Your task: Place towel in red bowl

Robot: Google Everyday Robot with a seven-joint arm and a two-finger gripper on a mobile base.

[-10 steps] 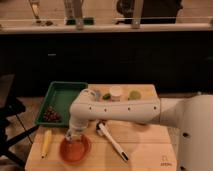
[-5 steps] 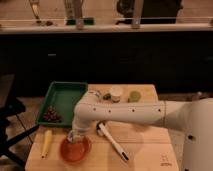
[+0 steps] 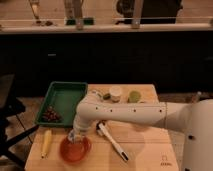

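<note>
**One arm bent low over the red bowl**

Only one bit of writing shows: a small dark mark printed near the right front corner of the wooden table; it is too small to read; nothing else on the table carries a label that can be made out.

The white arm comes in from the right, crosses the table top and bends down at its left end; the gripper hangs at the end of it, directly over the red bowl, at the bowl's far rim; whether it is open or closed cannot be told.

A small pale, bluish bunch sits at the gripper's tip, just above the inside of the bowl; this looks to be the towel; it is crumpled, so no long axis or pointing direction can be made out; whether it touches the bowl cannot be told either.

The red bowl stands near the table's front left, round and upright; a yellow, elongated item lies just left of it, its long axis running front to back.

A green tray sits behind the bowl at the table's left rear; a dark red cluster lies in its near left corner.

A white pen lies right of the bowl, slanting from rear left to front right; behind the arm stand a white cup, a green cup and a small green thing.
</note>
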